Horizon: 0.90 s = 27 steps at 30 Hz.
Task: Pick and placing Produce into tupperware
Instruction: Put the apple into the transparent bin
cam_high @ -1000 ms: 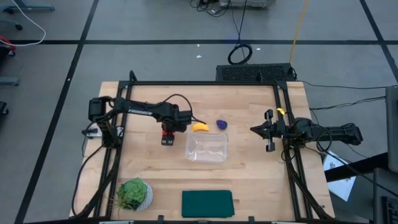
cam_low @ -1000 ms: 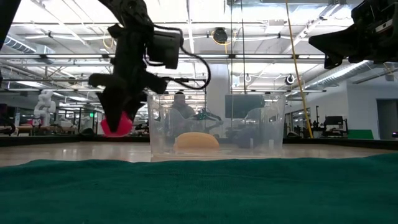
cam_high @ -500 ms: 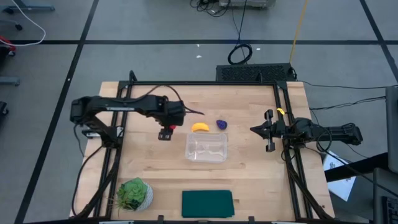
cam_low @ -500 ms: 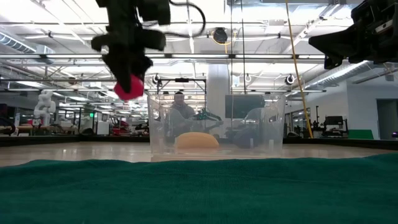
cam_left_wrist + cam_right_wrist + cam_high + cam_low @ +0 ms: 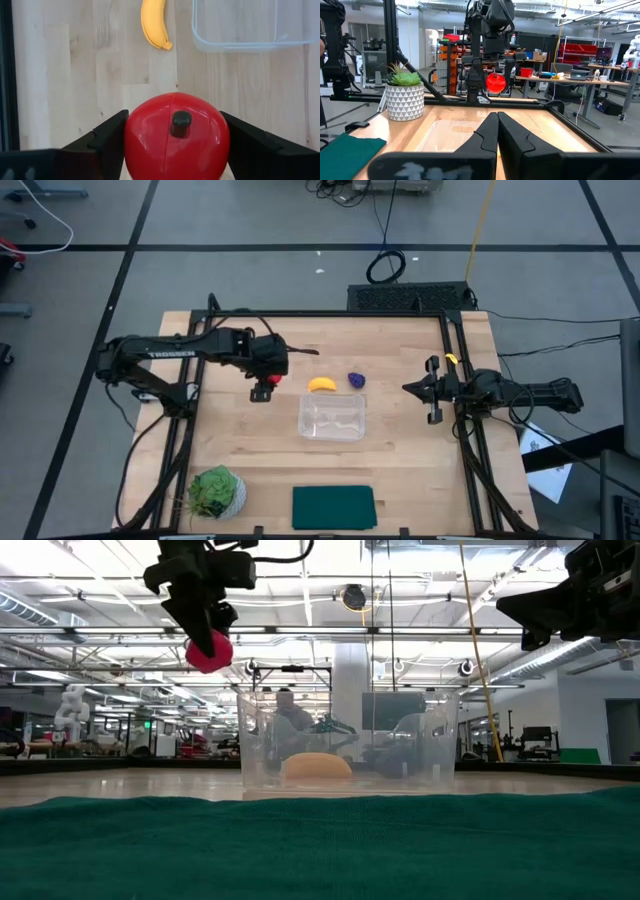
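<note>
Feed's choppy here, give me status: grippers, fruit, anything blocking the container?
Left gripper shut on red fruit, raised above table. Right gripper shut, parked at its side. Tupperware empty, nothing over it. Banana, grapes beside it.

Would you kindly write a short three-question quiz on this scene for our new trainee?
1. True or false: the left gripper holds the red fruit above the table.
2. Which piece lies beside the banana? A) grapes B) potted plant C) green cloth
3. Fill in: the clear container is ____.

Key: 1 true; 2 A; 3 empty. The right gripper waits shut at the table's right edge.
</note>
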{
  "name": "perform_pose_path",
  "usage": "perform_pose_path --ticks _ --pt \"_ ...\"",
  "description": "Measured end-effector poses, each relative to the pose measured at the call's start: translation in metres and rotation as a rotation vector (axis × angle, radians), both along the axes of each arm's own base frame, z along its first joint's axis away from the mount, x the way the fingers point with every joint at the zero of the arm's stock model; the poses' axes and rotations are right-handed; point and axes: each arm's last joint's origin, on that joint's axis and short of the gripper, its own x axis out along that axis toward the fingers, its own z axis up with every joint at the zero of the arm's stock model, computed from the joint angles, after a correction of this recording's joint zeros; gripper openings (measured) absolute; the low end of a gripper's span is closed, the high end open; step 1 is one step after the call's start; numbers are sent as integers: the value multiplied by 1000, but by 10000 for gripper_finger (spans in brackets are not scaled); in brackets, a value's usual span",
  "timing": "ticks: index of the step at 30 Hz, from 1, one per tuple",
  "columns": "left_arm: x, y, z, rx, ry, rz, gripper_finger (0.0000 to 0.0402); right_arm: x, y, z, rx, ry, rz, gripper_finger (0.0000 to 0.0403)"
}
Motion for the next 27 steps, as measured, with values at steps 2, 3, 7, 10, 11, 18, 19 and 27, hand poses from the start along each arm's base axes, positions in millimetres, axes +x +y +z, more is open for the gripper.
perform_pose_path --ticks 2,3,7,10,11,18,19,27 --pt "-1 0 2 3 -13 -1 267 0 0 0 0 0 0 0" --pt "-1 0 3 6 -16 -7 269 0 0 0 0 0 0 0" --pt "-3 -1 6 15 -28 -23 270 0 0 0 0 0 0 0" --pt "-3 0 10 18 -40 -25 270 0 0 0 0 1 0 0" --pt "-3 -1 11 18 -42 -25 270 0 0 0 0 2 0 0" --pt "-6 -1 31 42 -109 -47 270 0 0 0 0 2 0 0" --pt "-7 -1 34 48 -127 -52 270 0 0 0 0 3 0 0" --pt "-22 -4 49 64 -188 -59 271 0 0 0 0 3 0 0"
